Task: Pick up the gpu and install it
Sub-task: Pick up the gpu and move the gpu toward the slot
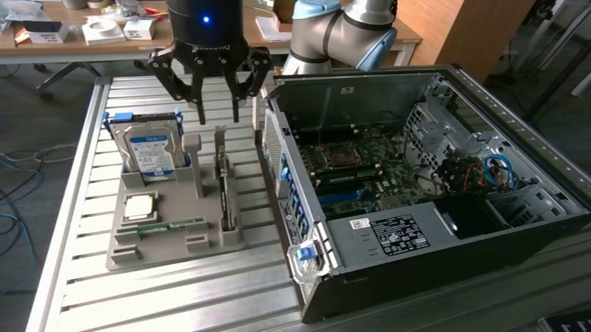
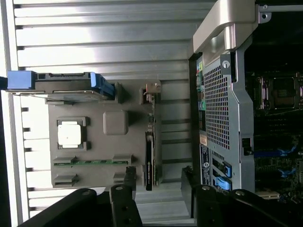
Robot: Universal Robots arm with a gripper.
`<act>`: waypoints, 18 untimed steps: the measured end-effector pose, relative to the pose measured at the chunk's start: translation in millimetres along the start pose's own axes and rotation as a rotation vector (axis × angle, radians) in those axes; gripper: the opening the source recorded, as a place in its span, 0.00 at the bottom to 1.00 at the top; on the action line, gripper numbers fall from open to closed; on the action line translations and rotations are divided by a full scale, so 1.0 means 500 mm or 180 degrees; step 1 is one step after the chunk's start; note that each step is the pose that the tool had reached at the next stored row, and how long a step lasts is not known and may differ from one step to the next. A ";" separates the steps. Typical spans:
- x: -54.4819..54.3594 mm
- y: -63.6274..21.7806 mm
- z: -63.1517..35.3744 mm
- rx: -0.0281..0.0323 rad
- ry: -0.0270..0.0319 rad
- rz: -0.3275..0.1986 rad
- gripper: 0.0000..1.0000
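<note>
object: gpu (image 1: 224, 188)
look: thin flat rectangular card, dark, with a paler metal piece at one end
pose: standing on its long edge, upright, thin top edge facing up
location: in a narrow slot of the grey holder (image 1: 129, 252), on the holder's side nearest the open computer case (image 1: 369, 90)
neighbours: just beside the case's outer wall, not touching it; hard drive (image 1: 151, 153) stands well apart on the holder's other side
wrist view: gpu (image 2: 149, 158) seen edge-on as a narrow dark strip
state: seated in the holder, free of any grip, not in the case
</note>
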State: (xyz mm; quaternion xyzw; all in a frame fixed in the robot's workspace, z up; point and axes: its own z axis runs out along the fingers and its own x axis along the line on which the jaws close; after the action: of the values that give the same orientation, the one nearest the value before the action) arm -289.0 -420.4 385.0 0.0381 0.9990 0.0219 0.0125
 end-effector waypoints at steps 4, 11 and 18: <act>0.000 0.000 0.002 0.0000 0.0000 0.0000 0.53; 0.001 -0.001 0.026 0.0000 0.0000 0.0000 0.53; 0.001 -0.002 0.049 0.0000 0.0000 0.0000 0.53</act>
State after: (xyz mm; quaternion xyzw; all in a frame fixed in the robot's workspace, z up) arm -289.0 -420.4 360.3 0.0381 0.9990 0.0219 0.0125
